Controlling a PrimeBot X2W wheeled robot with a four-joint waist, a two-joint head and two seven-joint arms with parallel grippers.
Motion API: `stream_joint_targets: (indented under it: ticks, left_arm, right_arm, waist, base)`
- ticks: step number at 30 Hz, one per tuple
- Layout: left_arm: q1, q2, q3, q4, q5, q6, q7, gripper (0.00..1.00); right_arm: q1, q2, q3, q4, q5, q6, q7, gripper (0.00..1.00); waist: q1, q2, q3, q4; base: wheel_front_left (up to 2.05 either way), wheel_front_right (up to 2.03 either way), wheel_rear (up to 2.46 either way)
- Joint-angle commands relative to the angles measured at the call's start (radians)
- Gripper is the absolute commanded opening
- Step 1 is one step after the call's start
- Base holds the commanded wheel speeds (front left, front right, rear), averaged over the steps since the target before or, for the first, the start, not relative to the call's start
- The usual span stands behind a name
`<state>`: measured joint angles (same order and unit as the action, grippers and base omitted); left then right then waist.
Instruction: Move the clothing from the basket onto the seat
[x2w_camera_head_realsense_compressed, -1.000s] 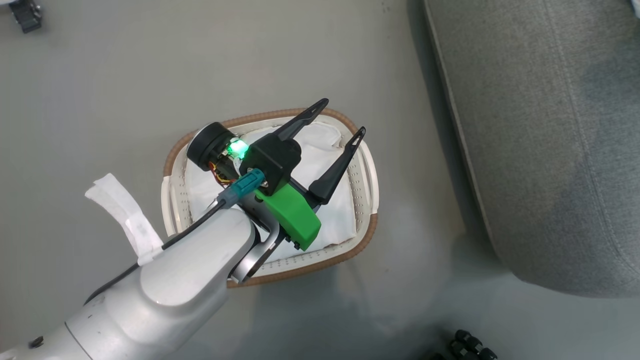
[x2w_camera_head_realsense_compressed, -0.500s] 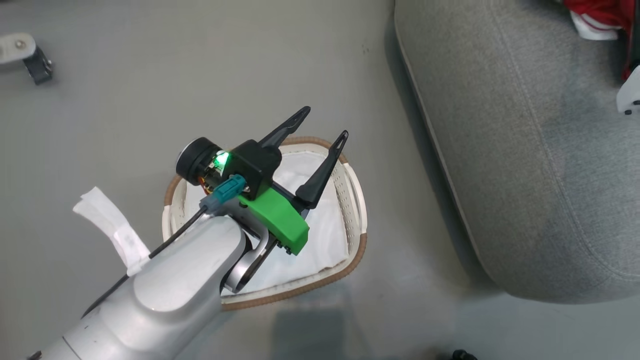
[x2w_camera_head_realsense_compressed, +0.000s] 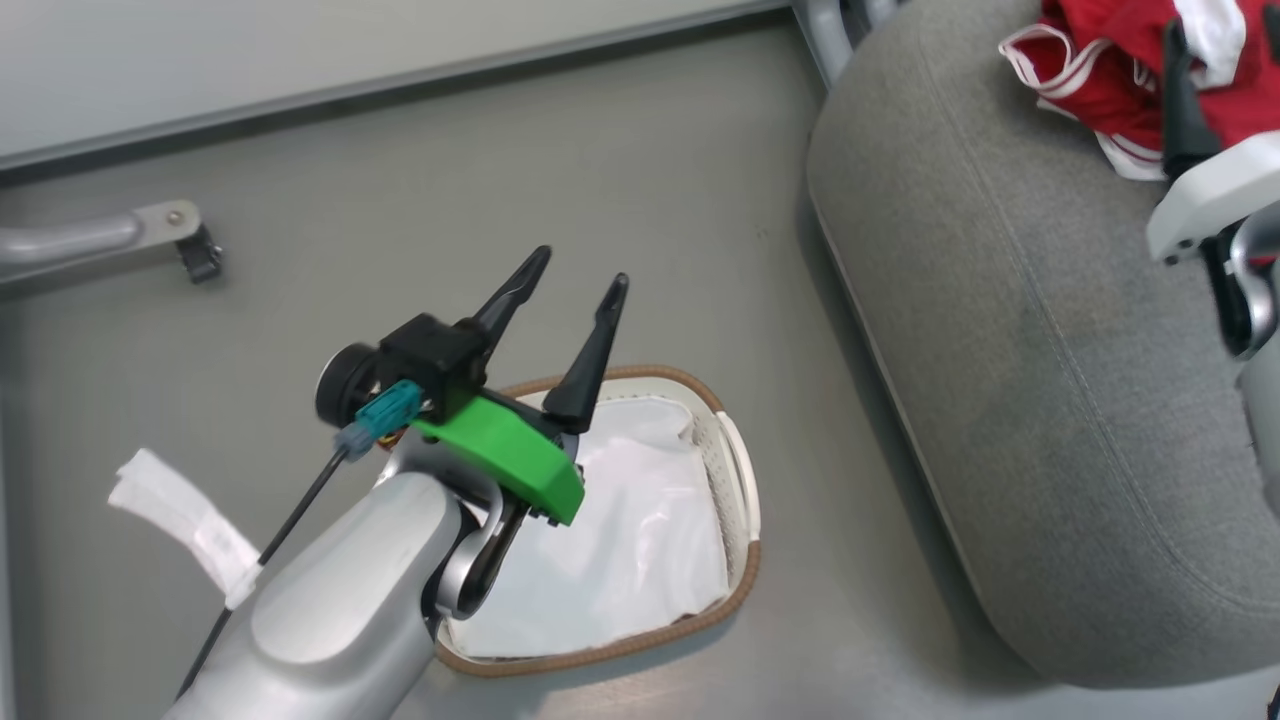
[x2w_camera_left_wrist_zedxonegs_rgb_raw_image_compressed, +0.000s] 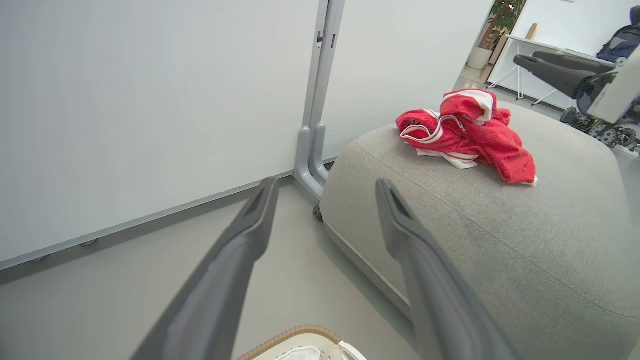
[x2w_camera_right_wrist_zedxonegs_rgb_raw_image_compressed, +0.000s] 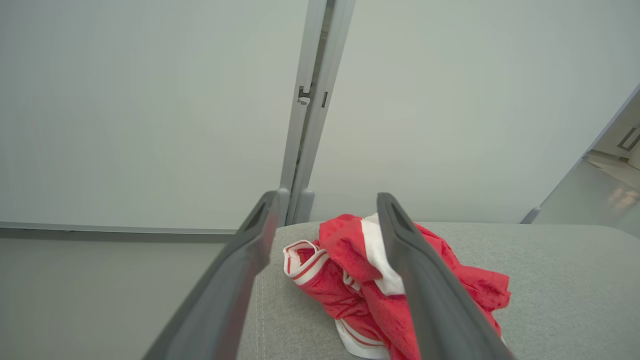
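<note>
Left fingers (x2w_camera_head_realsense_compressed: 590, 350) lifted from basket (x2w_camera_head_realsense_compressed: 738, 480); clothing (x2w_camera_head_realsense_compressed: 1100, 80) lies beyond on seat (x2w_camera_head_realsense_compressed: 1050, 350).

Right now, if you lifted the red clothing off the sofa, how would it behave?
Probably floppy: the clothing lies crumpled in soft folds on the seat, so it would likely drape. It looks thin and light. The heap is bunched together, so lifting one part may drag the rest.

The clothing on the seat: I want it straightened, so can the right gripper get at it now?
Probably yes: the right gripper is open, pointing at the clothing on the seat, nothing between them.
</note>
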<state>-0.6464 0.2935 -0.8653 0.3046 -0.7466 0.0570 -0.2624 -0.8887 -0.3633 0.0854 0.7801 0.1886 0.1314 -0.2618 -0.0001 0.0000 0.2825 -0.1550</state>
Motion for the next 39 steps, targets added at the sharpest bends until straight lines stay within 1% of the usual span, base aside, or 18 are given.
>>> stream_joint_targets:
  ticks: [1,5,8,14,18,20,25,31,39]
  left_arm:
    - [0.04,-0.001,0.026,-0.002,0.009,0.008,-0.003,1.0]
    - [0.119,0.002,0.116,-0.016,0.035,0.014,-0.002,1.0]
    - [0.186,0.0,0.188,-0.025,0.054,0.014,-0.002,1.0]
    - [0.304,-0.01,0.322,-0.046,0.114,0.007,-0.002,1.0]
    - [0.389,-0.02,0.412,-0.074,0.162,0.016,-0.002,1.0]
    - [0.434,-0.03,0.458,-0.092,0.176,0.012,-0.002,1.0]
    - [0.537,-0.053,0.553,-0.123,0.216,0.003,-0.002,1.0]
    - [0.632,-0.089,0.645,-0.134,0.248,-0.018,-0.002,1.0]
    - [0.7,-0.14,0.718,-0.126,0.301,-0.048,-0.002,1.0]
  right_arm:
    - [0.033,0.012,-0.001,-0.012,0.007,-0.001,-0.004,1.0]
    - [0.103,0.055,-0.005,-0.062,-0.002,-0.001,-0.004,1.0]
    - [0.171,0.093,-0.033,-0.12,-0.008,-0.001,-0.004,1.0]
    - [0.317,0.191,-0.086,-0.236,-0.045,-0.001,-0.004,1.0]
    - [0.413,0.25,-0.098,-0.312,-0.088,-0.001,-0.004,1.0]
    - [0.462,0.273,-0.099,-0.346,-0.097,-0.001,-0.004,1.0]
    - [0.581,0.305,-0.108,-0.421,-0.107,-0.001,-0.004,1.0]
    - [0.696,0.31,-0.098,-0.489,-0.064,-0.001,-0.004,1.0]
    - [0.783,0.311,-0.057,-0.528,-0.029,-0.001,-0.005,1.0]
  waist:
    - [0.0001,0.0,-0.074,0.069]
    - [0.0001,0.0,-0.106,0.107]
    - [0.0001,0.0,-0.124,0.132]
    - [0.0001,0.0,-0.149,0.162]
    - [0.0001,0.0,-0.165,0.172]
    - [0.0001,0.0,-0.17,0.177]
    - [0.0001,0.0,-0.181,0.183]
    - [0.0001,0.0,-0.192,0.187]
    - [0.0001,0.0,-0.212,0.179]
  base:
    - [0.0,0.0,0.0]
    - [0.0,0.0,0.0]
    - [0.0,0.0,0.0]
    - [0.0,0.0,0.0]
    - [0.0,0.0,0.0]
    - [0.0,0.0,0.0]
    - [0.0,0.0,0.0]
    - [0.0,0.0,0.0]
    - [0.0,0.0,0.0]
